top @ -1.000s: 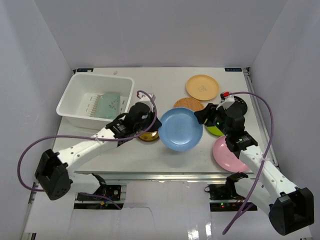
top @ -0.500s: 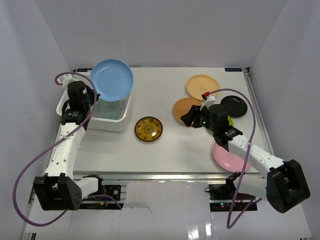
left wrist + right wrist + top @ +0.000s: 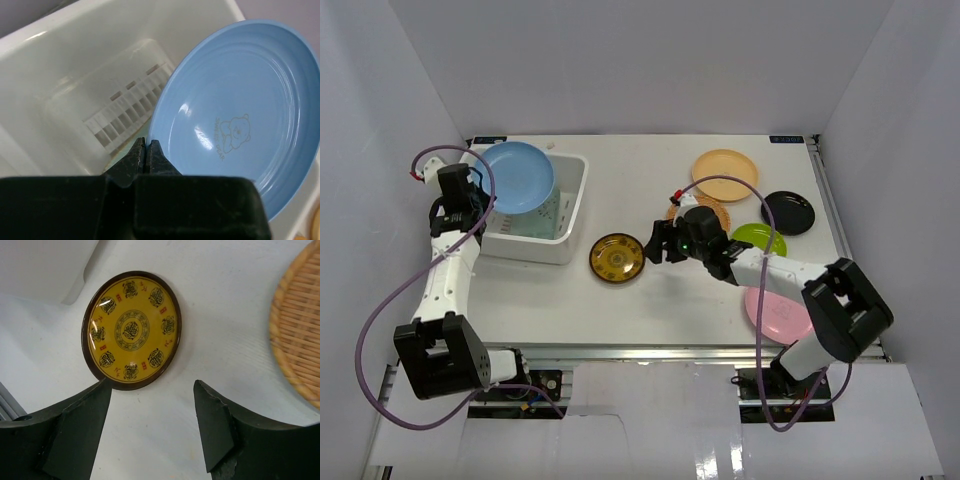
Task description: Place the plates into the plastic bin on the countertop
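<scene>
My left gripper is shut on the near edge of the blue plate, holding it tilted over the white plastic bin. In the left wrist view the shut gripper pinches the blue plate above the bin's inside. A pale green rectangular plate lies in the bin. My right gripper is open, just right of the brown-gold plate. In the right wrist view the open gripper is just short of that plate.
The tan woven plate lies behind my right arm and shows in the right wrist view. The peach plate, black plate, lime green plate and pink plate lie on the right of the countertop.
My left arm carried the blue plate from the table's middle to the bin, then lowered it. My right gripper moved left from the lime green plate to the brown-gold plate.
</scene>
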You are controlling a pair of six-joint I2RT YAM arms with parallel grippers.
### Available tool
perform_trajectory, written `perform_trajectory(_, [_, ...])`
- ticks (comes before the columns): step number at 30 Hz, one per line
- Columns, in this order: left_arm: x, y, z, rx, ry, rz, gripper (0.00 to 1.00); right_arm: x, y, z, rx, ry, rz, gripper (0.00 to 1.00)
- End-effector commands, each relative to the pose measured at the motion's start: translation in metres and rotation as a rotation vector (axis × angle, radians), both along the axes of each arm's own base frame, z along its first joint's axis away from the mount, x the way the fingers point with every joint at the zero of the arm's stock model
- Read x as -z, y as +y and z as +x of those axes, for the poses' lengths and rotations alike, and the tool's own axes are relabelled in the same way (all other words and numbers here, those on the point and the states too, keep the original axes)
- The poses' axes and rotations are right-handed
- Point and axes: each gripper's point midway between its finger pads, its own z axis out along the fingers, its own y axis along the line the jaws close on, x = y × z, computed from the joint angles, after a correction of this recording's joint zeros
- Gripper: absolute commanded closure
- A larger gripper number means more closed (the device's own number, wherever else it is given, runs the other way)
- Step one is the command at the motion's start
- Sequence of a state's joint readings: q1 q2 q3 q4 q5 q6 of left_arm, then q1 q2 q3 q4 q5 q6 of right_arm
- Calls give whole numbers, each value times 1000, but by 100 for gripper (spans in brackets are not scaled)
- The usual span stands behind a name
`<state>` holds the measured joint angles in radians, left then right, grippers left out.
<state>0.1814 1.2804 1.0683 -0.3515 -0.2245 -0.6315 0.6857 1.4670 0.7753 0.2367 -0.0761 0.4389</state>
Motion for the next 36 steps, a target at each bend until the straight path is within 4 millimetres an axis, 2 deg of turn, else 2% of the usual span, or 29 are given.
perform_trajectory(1, [1,13,-7,-24,39,86,98,-5,29,12,-16,-25,21,27])
perform_trajectory(3, [13,15,-9,-19,78,103,91,8,36,19,-5,7,6,27])
perform_trajectory(5, [23,16,-8,-15,104,104,80,16,39,24,9,17,-4,27])
perform_trajectory(6, [26,13,-5,2,112,100,78,29,40,26,19,40,-18,30])
perform_trajectory(8, [37,11,-1,13,133,79,73,35,44,31,26,56,-21,34])
perform_trajectory(9, [39,10,1,18,134,69,73,45,44,31,35,80,-32,36])
perform_trajectory(11, [42,7,4,32,137,55,68,50,45,31,39,87,-32,39])
perform_trajectory(12, [45,5,5,37,141,44,63,56,44,32,47,93,-43,39])
perform_trajectory(13, [46,4,5,44,138,39,49,59,44,32,49,96,-51,40])
perform_trajectory(14, [45,2,6,52,130,33,40,64,45,32,48,106,-59,40])
perform_trajectory(17, [23,-9,8,100,46,12,19,74,45,33,52,122,-69,43])
perform_trajectory(18, [5,-13,7,113,-10,14,17,75,48,33,43,128,-59,43])
perform_trajectory(20, [-15,-26,8,164,-90,-2,10,82,50,33,48,150,-58,46])
perform_trajectory(21, [-25,-32,6,186,-125,-3,8,81,52,34,51,149,-47,53])
perform_trajectory(22, [-40,-42,2,222,-171,-3,7,82,52,33,58,157,-38,69])
perform_trajectory(24, [-54,-53,-3,264,-206,4,7,80,51,34,70,154,-30,81])
perform_trajectory(25, [-63,-61,-7,294,-228,19,7,75,50,37,82,142,-26,92])
perform_trajectory(27, [-71,-91,-12,415,-261,6,7,70,41,41,118,125,-29,92])
perform_trajectory(28, [-79,-106,-17,493,-291,8,7,52,40,43,123,93,0,92])
perform_trajectory(30, [-89,-136,-24,635,-331,-4,7,33,30,47,137,63,30,92])
perform_trajectory(31, [-97,-152,-32,719,-368,-4,7,0,28,48,137,8,78,92])
perform_trajectory(33, [-113,-206,-56,998,-470,-22,3,-39,24,54,135,-88,109,92])
perform_trajectory(34, [-130,-220,-69,1077,-546,-5,2,-72,21,52,134,-147,142,92])
perform_trajectory(35, [-138,-231,-78,1143,-592,6,2,-90,19,55,132,-190,145,92])
perform_trajectory(36, [-145,-247,-94,1228,-628,3,2,-121,22,60,132,-241,177,92])
